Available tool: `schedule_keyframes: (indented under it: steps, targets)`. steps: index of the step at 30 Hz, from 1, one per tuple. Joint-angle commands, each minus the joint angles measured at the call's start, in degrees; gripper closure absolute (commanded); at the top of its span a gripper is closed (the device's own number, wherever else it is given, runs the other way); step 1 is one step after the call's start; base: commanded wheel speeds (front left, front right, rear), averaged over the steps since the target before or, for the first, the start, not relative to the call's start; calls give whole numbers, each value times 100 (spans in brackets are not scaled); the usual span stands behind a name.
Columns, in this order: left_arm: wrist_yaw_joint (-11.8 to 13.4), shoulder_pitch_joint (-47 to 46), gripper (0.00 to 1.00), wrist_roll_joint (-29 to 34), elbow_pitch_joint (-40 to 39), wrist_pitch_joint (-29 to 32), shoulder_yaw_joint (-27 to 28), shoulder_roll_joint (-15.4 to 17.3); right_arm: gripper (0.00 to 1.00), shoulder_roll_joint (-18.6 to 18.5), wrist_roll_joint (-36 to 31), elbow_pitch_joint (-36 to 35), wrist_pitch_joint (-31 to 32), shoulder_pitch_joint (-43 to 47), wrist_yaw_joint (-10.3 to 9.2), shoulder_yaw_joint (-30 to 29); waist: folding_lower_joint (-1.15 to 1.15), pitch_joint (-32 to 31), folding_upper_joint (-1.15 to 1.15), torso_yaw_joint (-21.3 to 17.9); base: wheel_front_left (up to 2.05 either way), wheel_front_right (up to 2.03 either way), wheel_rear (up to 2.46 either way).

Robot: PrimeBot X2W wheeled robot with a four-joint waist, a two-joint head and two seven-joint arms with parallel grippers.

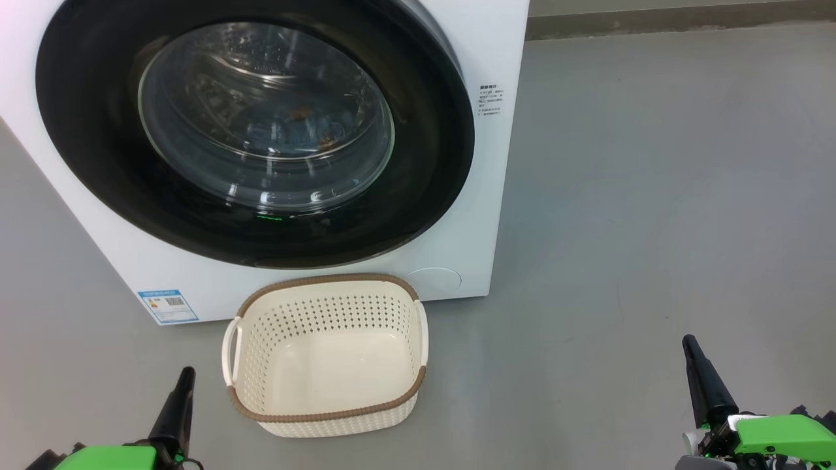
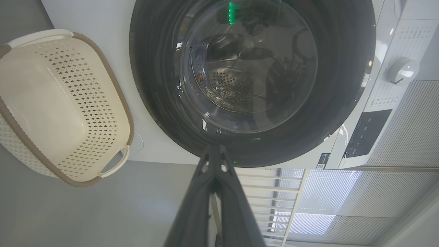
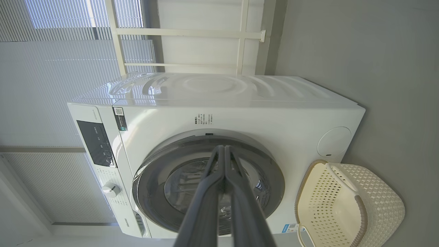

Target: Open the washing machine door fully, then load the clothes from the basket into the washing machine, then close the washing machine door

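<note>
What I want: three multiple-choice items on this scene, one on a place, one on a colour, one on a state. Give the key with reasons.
1. The basket stands: A) on the floor before the washing machine; B) atop it; C) inside it.
2. The washing machine door has a frame that is: A) red; B) glossy black; C) yellow.
3. That door is: A) wide open; B) taken off; C) shut.
Key: 1 A, it sits on grey floor below the door; 2 B, its wide ring looks black; 3 C, the frame lies flush against the front.
</note>
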Motion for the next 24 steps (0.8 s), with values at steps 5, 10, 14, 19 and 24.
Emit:
schedule_keyframes:
  steps: [5, 10, 14, 19, 24]
  targets:
    - [-17, -238, 100, -16, -111, 34, 201, 60, 100, -49, 69, -141, 43, -235, 9, 159, 0, 0, 0, 0, 0, 0, 0]
    - [-17, -238, 100, -16, -111, 34, 202, 60, 100, -49, 69, -141, 43, -235, 9, 159, 0, 0, 0, 0, 0, 0, 0]
    - [-17, -238, 100, -15, -111, 35, 203, 59, 100, -49, 69, -141, 43, -235, 9, 159, 0, 0, 0, 0, 0, 0, 0]
    - [-17, -238, 100, -15, -111, 35, 203, 59, 100, -49, 69, -141, 43, -235, 9, 159, 0, 0, 0, 0, 0, 0, 0]
    - [-17, -238, 100, -14, -111, 35, 204, 59, 100, -49, 69, -141, 43, -235, 9, 159, 0, 0, 0, 0, 0, 0, 0]
